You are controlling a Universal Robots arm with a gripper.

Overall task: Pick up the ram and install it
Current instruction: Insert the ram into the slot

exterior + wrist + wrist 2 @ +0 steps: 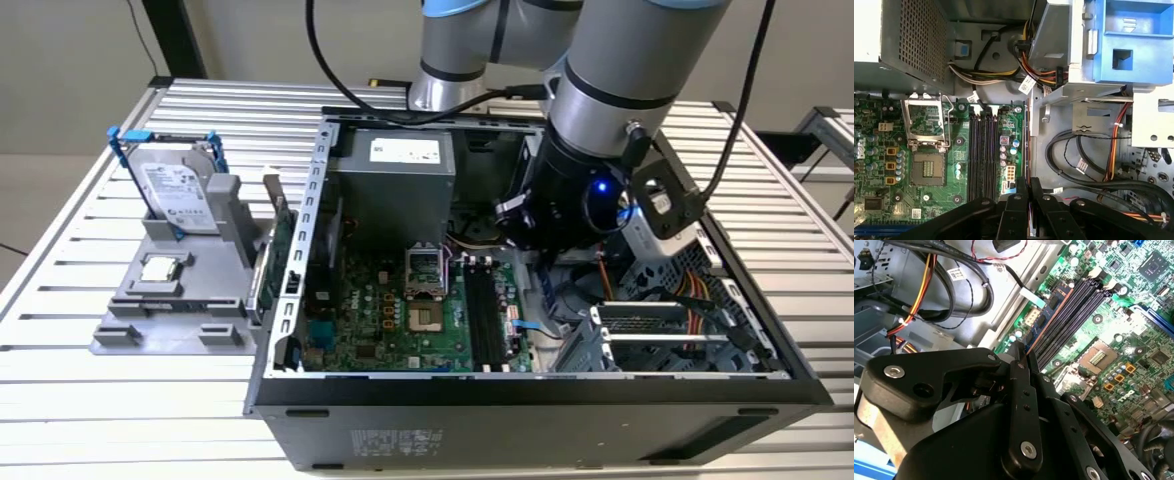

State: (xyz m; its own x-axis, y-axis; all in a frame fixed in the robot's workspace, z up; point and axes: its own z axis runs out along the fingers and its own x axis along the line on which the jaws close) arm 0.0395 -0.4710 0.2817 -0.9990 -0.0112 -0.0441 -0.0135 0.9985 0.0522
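Exterior view shows the gripper (545, 265) low inside the computer case (318, 180), right of middle. Its fingers (1021, 390) pinch the ram (1050, 307) on edge beside the memory slots (1079, 305), so it can fit.

The ram (1027, 150) sits between fingers (1016, 202), above the motherboard (929, 150).

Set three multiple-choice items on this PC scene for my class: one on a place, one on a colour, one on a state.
1. The hard drive stands: A on a grey stand beside the case; B on the floor; C in a drawer.
2. The motherboard is: A red; B white; C green.
3. The claw is: A wide open; B shut on the ram; C gripping a cable.
Answers: 1 A, it stands upright outside the case; 2 C, green in both wrist views; 3 B, it pinches the thin stick beside the slots.
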